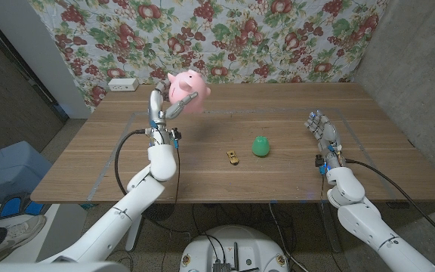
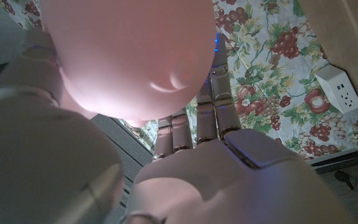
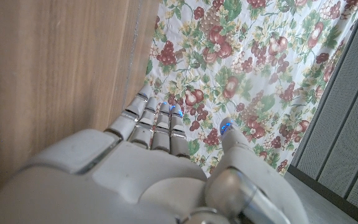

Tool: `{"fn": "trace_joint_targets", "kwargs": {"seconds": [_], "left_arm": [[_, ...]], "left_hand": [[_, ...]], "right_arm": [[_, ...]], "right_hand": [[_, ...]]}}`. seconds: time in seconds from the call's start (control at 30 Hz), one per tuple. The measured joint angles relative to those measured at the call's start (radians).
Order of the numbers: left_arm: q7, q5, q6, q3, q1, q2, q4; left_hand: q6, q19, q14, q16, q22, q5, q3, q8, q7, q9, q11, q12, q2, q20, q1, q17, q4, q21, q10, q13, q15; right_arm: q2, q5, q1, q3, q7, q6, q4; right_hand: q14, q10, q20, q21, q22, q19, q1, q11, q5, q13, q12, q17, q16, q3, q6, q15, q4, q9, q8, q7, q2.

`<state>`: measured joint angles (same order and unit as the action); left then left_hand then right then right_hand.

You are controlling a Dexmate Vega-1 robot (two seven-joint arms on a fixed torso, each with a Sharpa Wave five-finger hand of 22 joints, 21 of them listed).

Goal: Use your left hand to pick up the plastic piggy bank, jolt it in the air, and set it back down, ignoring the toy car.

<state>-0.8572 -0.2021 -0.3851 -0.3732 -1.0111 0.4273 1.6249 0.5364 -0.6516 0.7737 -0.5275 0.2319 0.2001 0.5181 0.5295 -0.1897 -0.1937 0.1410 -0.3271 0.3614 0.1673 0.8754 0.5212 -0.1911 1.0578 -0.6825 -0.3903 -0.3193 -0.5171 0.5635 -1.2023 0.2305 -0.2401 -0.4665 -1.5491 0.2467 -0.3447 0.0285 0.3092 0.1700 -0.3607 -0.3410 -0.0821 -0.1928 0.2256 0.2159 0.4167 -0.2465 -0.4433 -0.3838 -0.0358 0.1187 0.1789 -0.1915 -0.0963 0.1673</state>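
Note:
The pink plastic piggy bank (image 1: 188, 91) is up in the air above the table's far left part, gripped by my left hand (image 1: 161, 108). In the left wrist view the piggy bank (image 2: 129, 56) bulges pink right against my left hand (image 2: 197, 137), whose fingers reach up along it. A small yellow toy car (image 1: 233, 157) lies on the wooden table (image 1: 278, 113) near the middle. My right hand (image 1: 322, 130) stands at the table's right side with fingers apart and nothing in it; the right wrist view has this right hand (image 3: 160, 155) close beside the wood.
A green rounded object (image 1: 260, 146) stands just right of the toy car. A white power strip (image 1: 123, 85) sits at the far left edge against the floral cloth backdrop (image 1: 278, 38). White tape lines mark the tabletop. A blue bin (image 1: 10, 170) stands on the floor at left.

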Motion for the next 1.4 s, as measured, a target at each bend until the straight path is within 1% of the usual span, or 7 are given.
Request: {"fn": "trace_joint_targets", "kwargs": {"seconds": [0.43, 0.8, 1.0, 1.03, 1.1, 1.13, 1.4], "left_arm": [[-0.060, -0.063, -0.086, 0.017, -0.005, -0.041, -0.036], [-0.056, -0.081, -0.080, 0.024, -0.012, -0.050, -0.035], [-0.023, -0.074, -0.022, 0.027, -0.019, -0.053, -0.018], [-0.010, -0.068, -0.001, 0.028, -0.026, -0.046, 0.009], [0.012, -0.056, 0.035, 0.028, -0.026, -0.046, 0.009], [0.022, -0.051, 0.051, 0.029, -0.033, -0.038, 0.039], [0.116, 0.001, 0.209, 0.029, -0.033, -0.038, 0.039]], "left_hand": [[0.004, 0.000, 0.000, 0.000, -0.009, 0.000, 0.000, 0.000, -0.004, 0.000, -0.004, 0.007, 0.000, 0.000, 0.000, 0.017, 0.000, 0.017, -0.011, -0.002, 0.000], [0.004, 0.000, 0.000, 0.001, -0.017, 0.000, 0.000, 0.000, -0.004, 0.000, -0.004, 0.010, 0.000, 0.000, 0.000, 0.034, 0.000, 0.029, -0.011, -0.008, 0.000], [0.005, 0.000, 0.000, 0.006, -0.017, 0.000, 0.000, 0.000, -0.005, 0.000, -0.005, 0.018, 0.000, 0.000, 0.000, 0.035, 0.000, 0.029, -0.012, -0.009, 0.000], [0.005, 0.000, 0.000, 0.007, -0.018, 0.000, 0.000, 0.000, -0.005, 0.000, -0.005, 0.018, 0.000, 0.000, 0.000, 0.035, 0.000, 0.029, -0.012, -0.010, 0.000], [0.009, 0.000, 0.003, 0.009, -0.018, 0.000, 0.000, 0.000, -0.002, 0.000, -0.006, 0.018, 0.000, 0.000, 0.000, 0.035, 0.000, 0.029, -0.012, -0.011, 0.003], [0.009, 0.000, 0.003, 0.010, -0.018, 0.000, 0.000, 0.000, -0.002, 0.000, -0.006, 0.018, 0.000, 0.000, 0.000, 0.035, 0.000, 0.029, -0.013, -0.012, 0.003], [0.009, 0.000, 0.003, 0.012, -0.024, 0.000, 0.000, 0.000, -0.002, 0.000, -0.009, 0.022, 0.000, 0.000, 0.000, 0.044, 0.000, 0.040, -0.016, -0.012, 0.003]], "right_arm": [[-0.004, 0.004, -0.016, -0.008, 0.006, -0.014, -0.002], [-0.006, 0.005, -0.027, -0.014, 0.006, -0.018, -0.009], [-0.006, 0.006, -0.029, -0.016, 0.006, -0.021, -0.009], [-0.006, 0.007, -0.029, -0.016, 0.006, -0.022, -0.009], [-0.006, 0.007, -0.029, -0.016, 0.006, -0.022, -0.009], [-0.006, 0.007, -0.029, -0.016, 0.006, -0.022, -0.009], [-0.005, 0.007, -0.027, -0.016, 0.006, -0.022, -0.009]], "right_hand": [[0.000, 0.000, 0.000, -0.004, 0.000, 0.000, 0.000, 0.000, 0.000, 0.000, 0.000, -0.004, 0.000, 0.000, 0.000, 0.000, 0.000, 0.000, 0.000, 0.000, 0.000], [0.000, 0.000, 0.004, -0.007, 0.000, -0.004, 0.000, 0.000, 0.000, 0.000, 0.000, -0.004, 0.000, 0.000, 0.000, 0.000, 0.000, 0.000, 0.000, 0.000, 0.000], [0.000, 0.000, 0.007, -0.012, 0.000, -0.007, 0.000, 0.000, 0.000, 0.000, 0.000, -0.004, 0.000, 0.000, 0.000, 0.000, 0.000, 0.000, 0.000, 0.000, 0.000], [0.000, 0.000, 0.007, -0.015, 0.000, -0.007, 0.000, 0.000, 0.000, 0.000, 0.000, -0.004, 0.000, 0.000, 0.000, 0.000, 0.000, 0.000, 0.000, 0.000, 0.000], [0.000, 0.000, 0.007, -0.015, 0.000, -0.007, 0.000, 0.000, 0.000, 0.000, 0.000, -0.004, 0.000, 0.000, 0.000, 0.000, 0.000, 0.000, 0.000, 0.000, 0.000], [0.000, 0.000, 0.007, -0.015, 0.000, -0.007, 0.000, 0.000, 0.000, 0.000, 0.000, -0.004, 0.000, 0.000, 0.000, 0.000, 0.000, 0.000, 0.000, 0.000, 0.000], [0.000, 0.000, 0.007, -0.015, 0.000, -0.007, 0.000, 0.000, 0.000, 0.000, 0.000, -0.004, 0.000, 0.000, 0.000, 0.000, 0.000, 0.000, 0.000, 0.000, 0.000]]}}
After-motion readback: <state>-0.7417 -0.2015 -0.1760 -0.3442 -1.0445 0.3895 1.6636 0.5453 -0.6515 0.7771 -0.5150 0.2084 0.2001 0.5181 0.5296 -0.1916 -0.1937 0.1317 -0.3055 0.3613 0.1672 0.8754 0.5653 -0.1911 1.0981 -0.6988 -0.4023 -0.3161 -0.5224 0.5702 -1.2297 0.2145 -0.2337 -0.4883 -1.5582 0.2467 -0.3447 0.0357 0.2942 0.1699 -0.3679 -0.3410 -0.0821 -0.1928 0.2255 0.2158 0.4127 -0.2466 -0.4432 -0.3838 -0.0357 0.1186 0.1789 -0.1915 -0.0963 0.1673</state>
